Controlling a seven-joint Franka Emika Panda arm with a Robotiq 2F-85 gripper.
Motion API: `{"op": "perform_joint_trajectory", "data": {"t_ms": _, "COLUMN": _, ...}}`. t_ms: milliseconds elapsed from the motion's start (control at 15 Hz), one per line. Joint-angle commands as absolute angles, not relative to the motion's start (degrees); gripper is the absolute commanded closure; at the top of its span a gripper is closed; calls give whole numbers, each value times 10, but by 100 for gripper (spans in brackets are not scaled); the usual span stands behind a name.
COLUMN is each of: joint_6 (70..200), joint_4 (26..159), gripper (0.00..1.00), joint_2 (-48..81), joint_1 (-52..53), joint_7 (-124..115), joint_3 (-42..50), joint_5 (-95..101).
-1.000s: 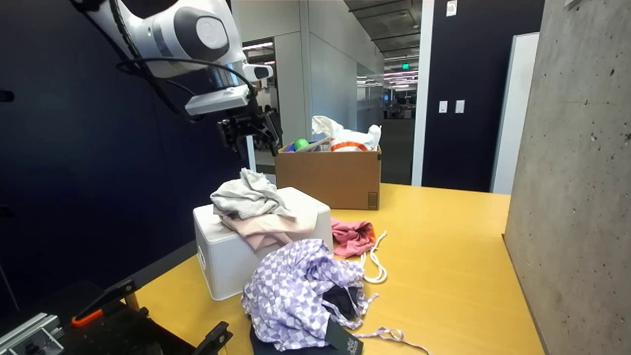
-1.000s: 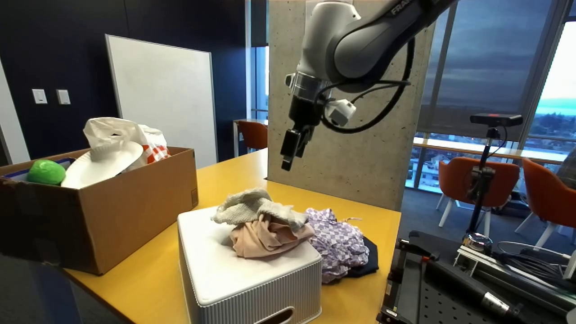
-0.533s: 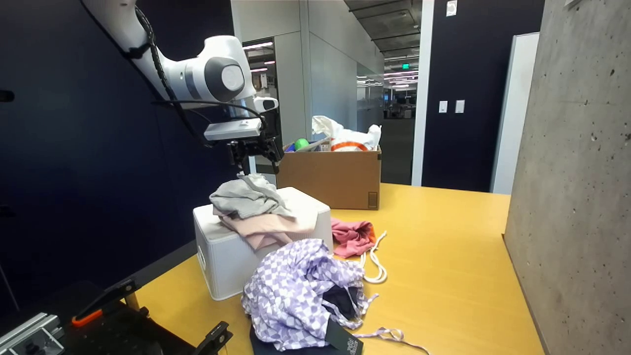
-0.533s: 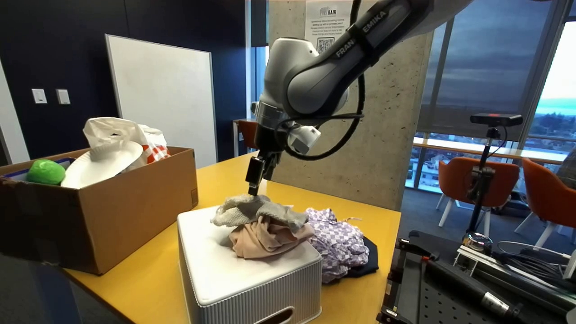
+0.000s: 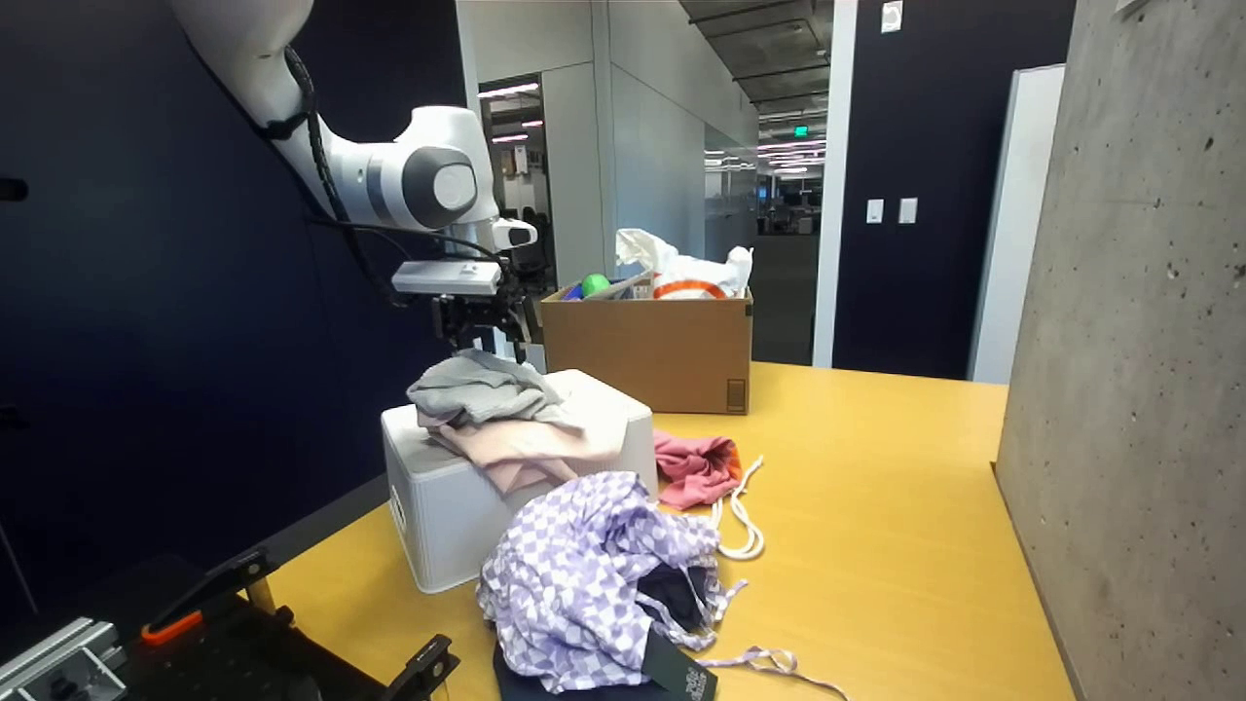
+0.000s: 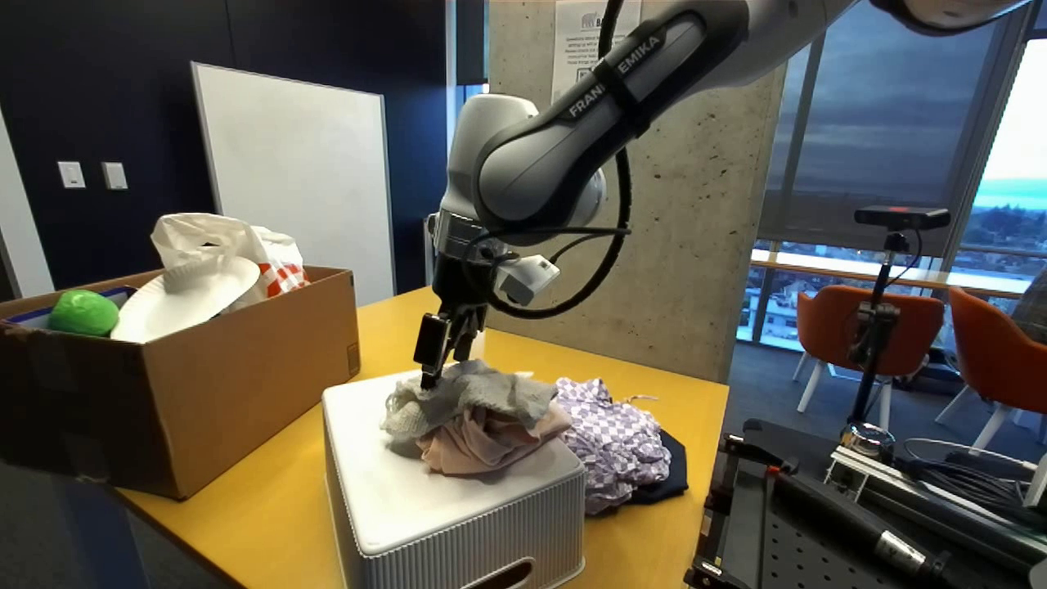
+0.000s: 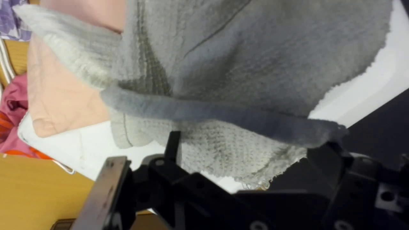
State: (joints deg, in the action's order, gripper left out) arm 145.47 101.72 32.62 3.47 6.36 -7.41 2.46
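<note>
A crumpled grey knit cloth [image 5: 477, 389] lies on a peach cloth [image 5: 531, 448] atop an upturned white box [image 5: 448, 526]. My gripper [image 6: 447, 370] points down at the grey cloth's rear part, its fingertips at cloth height in both exterior views. Seen from the wrist, the gripper [image 7: 255, 142] has its fingers wide apart, with the grey cloth [image 7: 255, 57] stretching across the gap. One fingertip meets the end of a raised grey fold; whether the other touches cloth I cannot tell. Nothing is gripped. The peach cloth [image 7: 64, 102] shows beyond, to the left.
A purple-and-white checked cloth [image 5: 584, 574] lies in front of the white box, over something dark. Beside the box is a pinkish-red cloth bag [image 5: 693, 469] with white cord. A filled cardboard box [image 6: 253, 393] stands close by. A concrete pillar [image 5: 1129, 321] borders the table.
The arm has come down from above the pile to the grey cloth, moving left in an exterior view. The cloth's raised peak has sunk and flattened. The jaws stay open.
</note>
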Motion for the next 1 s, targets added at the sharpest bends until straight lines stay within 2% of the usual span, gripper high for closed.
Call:
{"op": "perform_joint_trajectory", "data": {"t_ms": 0, "joint_6": 1415, "joint_4": 1039, "gripper": 0, "joint_2": 296, "joint_1": 42, "joint_7": 41, "joint_3": -73, "joint_5": 3}}
{"op": "perform_joint_trajectory", "data": {"t_ms": 467, "joint_6": 1377, "joint_4": 1074, "gripper": 0, "joint_2": 266, "joint_1": 73, "joint_7": -46, "joint_3": -39, "joint_5": 33}}
{"op": "perform_joint_trajectory", "data": {"t_ms": 733, "joint_6": 1365, "joint_4": 1060, "gripper": 0, "joint_2": 291, "joint_1": 78, "joint_7": -67, "joint_3": -27, "joint_5": 39}}
{"op": "perform_joint_trajectory", "data": {"t_ms": 800, "joint_6": 1363, "joint_4": 1060, "gripper": 25, "joint_2": 294, "joint_1": 79, "joint_7": -71, "joint_3": -26, "joint_5": 39}}
{"op": "perform_joint_trajectory", "data": {"t_ms": 867, "joint_6": 1363, "joint_4": 1059, "gripper": 26, "joint_2": 296, "joint_1": 81, "joint_7": -75, "joint_3": -23, "joint_5": 41}}
{"op": "perform_joint_trajectory", "data": {"t_ms": 933, "joint_6": 1363, "joint_4": 1059, "gripper": 35, "joint_2": 296, "joint_1": 79, "joint_7": -76, "joint_3": -22, "joint_5": 39}}
